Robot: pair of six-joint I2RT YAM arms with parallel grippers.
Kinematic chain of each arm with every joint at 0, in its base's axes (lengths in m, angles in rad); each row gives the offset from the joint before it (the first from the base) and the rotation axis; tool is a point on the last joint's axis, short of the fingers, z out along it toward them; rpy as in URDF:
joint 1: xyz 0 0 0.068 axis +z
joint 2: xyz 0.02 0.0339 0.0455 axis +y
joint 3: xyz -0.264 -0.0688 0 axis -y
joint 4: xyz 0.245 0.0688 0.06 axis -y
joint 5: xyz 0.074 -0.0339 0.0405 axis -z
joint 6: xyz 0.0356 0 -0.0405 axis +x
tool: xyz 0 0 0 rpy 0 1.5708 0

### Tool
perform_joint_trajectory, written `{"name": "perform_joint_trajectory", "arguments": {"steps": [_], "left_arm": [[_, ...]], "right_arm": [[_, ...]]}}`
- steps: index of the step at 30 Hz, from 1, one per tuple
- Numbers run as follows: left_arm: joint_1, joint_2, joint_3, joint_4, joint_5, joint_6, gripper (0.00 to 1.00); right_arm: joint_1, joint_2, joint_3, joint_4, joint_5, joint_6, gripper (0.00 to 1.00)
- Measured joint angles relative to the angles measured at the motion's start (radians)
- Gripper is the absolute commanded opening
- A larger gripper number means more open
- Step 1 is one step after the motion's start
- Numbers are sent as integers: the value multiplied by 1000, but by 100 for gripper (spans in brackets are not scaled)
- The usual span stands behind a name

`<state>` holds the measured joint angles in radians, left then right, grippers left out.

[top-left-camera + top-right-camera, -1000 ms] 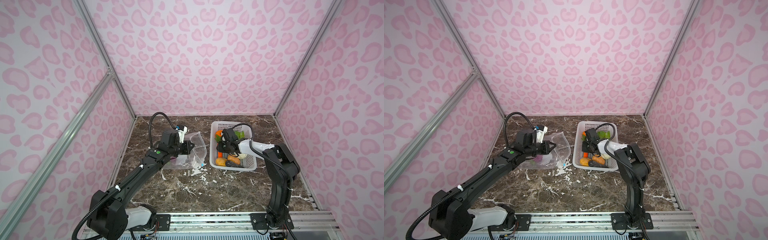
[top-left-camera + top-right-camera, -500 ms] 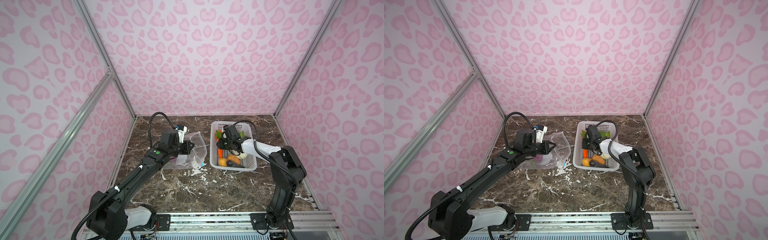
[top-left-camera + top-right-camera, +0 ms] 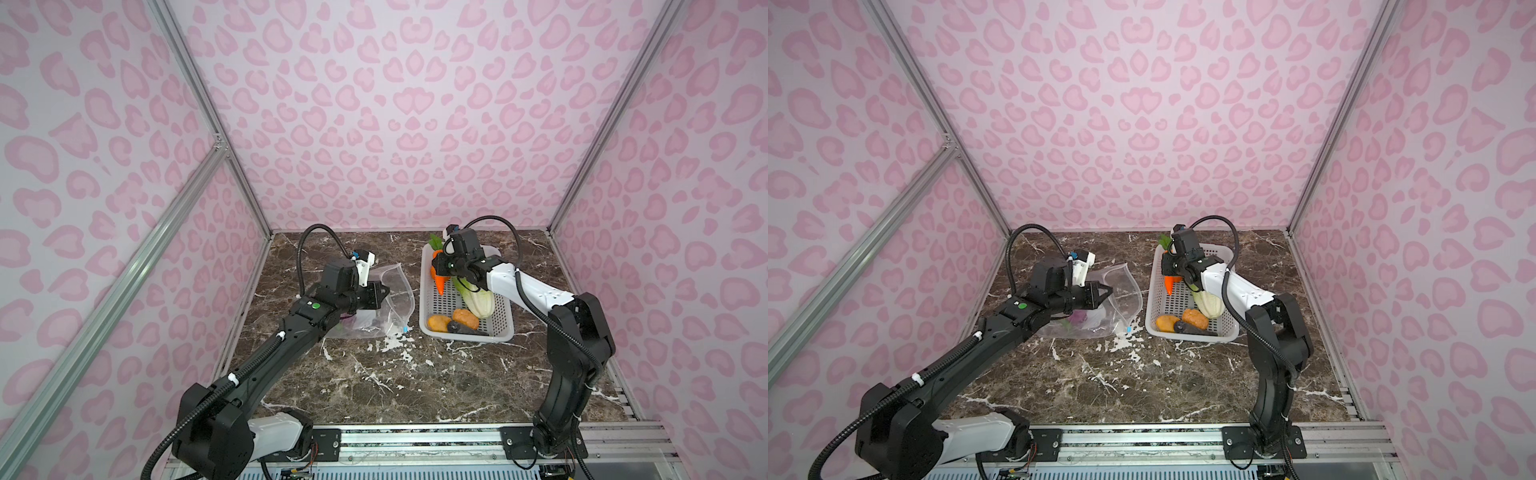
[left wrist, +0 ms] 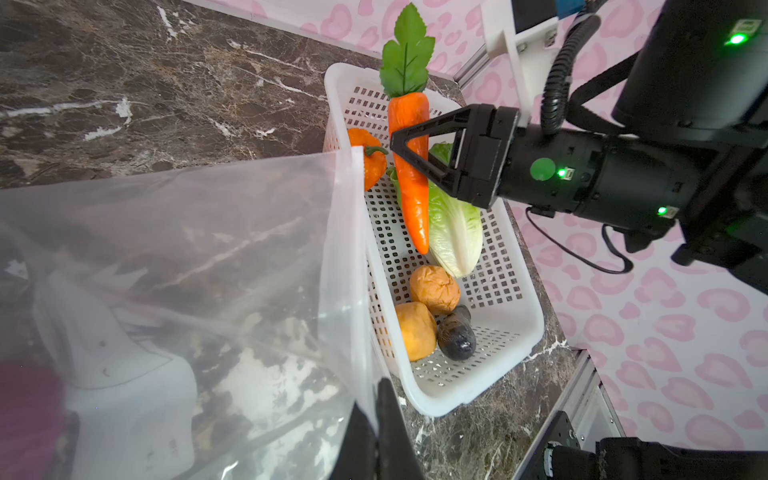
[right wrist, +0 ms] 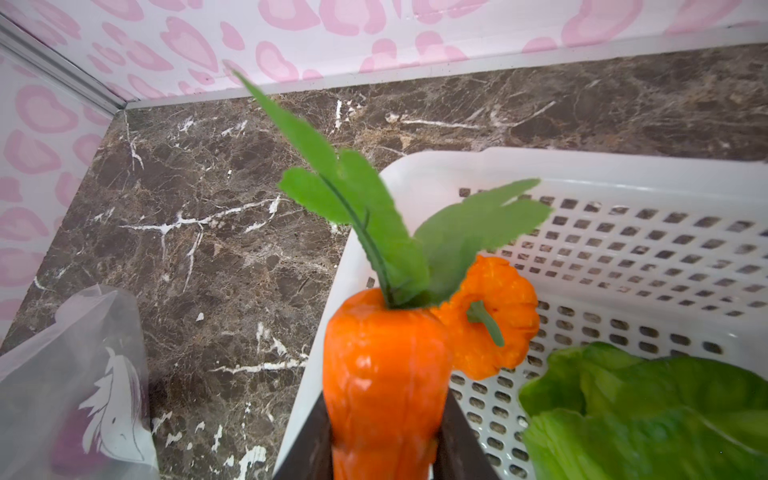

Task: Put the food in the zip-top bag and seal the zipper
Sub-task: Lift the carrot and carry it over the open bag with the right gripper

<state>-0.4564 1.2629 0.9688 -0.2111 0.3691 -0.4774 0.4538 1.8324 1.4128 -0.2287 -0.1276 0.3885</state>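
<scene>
**Carrot in hand, bag mouth held up**

My left gripper (image 4: pixel 376 419) is pinched together on the upper lip of the zip-top bag (image 4: pixel 208 249). I lift it so the mouth gapes toward the basket (image 4: pixel 536 316). A purple piece (image 3: pixel 1077 318) lies inside.

My right gripper (image 4: pixel 405 147) is clamped across the carrot (image 4: pixel 415 208) near its thick end. The tip hangs down over the basket, which I judge suits a point-first entry.

Below sit the pumpkin (image 4: pixel 368 160), the cabbage (image 4: pixel 455 232), two yellow-orange pieces (image 4: pixel 434 289) and a dark piece (image 4: pixel 456 336). The basket's wall stands between carrot and bag. The zipper (image 3: pixel 405 329) is unsealed.
</scene>
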Motion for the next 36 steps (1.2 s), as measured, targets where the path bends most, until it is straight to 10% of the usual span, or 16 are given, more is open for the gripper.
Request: {"name": "perform_joint_trajectory", "arguments": {"steps": [18, 36], "left_arm": [[-2, 7, 0, 0, 5, -1, 2], [-3, 19, 0, 5, 49, -19, 2]], "right_arm": [[203, -325, -269, 163, -98, 19, 28], [288, -232, -431, 673, -29, 10, 26]]}}
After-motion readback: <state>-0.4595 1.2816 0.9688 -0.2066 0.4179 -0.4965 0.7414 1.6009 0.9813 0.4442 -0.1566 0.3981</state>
